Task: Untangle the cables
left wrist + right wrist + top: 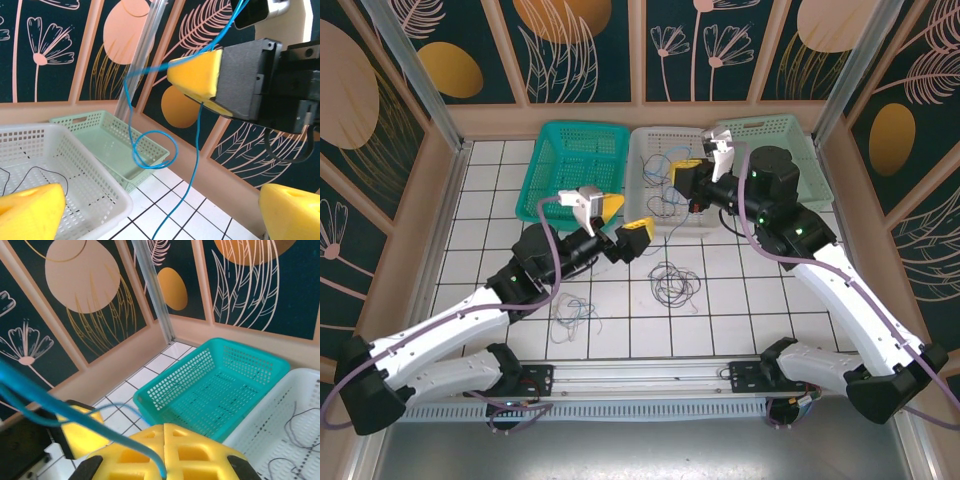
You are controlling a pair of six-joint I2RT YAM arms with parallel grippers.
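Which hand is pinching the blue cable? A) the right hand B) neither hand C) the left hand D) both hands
A: the right hand is closed on the blue cable, while the left hand stands wide open and holds nothing.

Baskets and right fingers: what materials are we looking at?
Teal basket, white basket and pale green basket: moulded plastic by the look, with perforated grid walls and a slight sheen. Right fingers: matte yellow with moulded recesses, probably plastic or firm rubber; can't tell which.

White-black arms point(450, 335), purple cables point(539, 209), yellow hand pads point(195, 452)
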